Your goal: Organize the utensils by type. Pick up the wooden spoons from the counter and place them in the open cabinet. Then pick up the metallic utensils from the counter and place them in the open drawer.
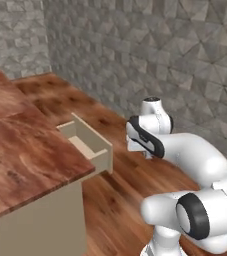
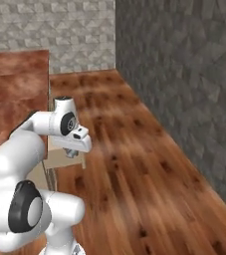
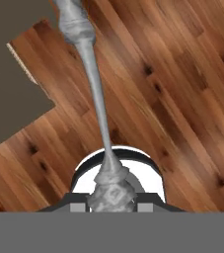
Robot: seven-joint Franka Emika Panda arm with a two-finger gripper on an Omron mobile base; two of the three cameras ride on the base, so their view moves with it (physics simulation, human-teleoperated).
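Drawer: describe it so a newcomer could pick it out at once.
Start at the counter, the big reddish-brown top on a cream base. The drawer juts from its side just under the top, out over the wood floor. It alone is a pale beige open box with low walls.

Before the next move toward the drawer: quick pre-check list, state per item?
1. Metal utensil held in the tool: ok, handle end sits between the tips.
2. Open drawer pulled out: ok.
3. Drawer inside free: cannot tell, only part of its pale bottom shows.
4. Tool over the drawer: not ok, hand view shows wooden floor beneath the utensil.
5. Utensil type, spoon or fork: cannot tell, far end cropped.
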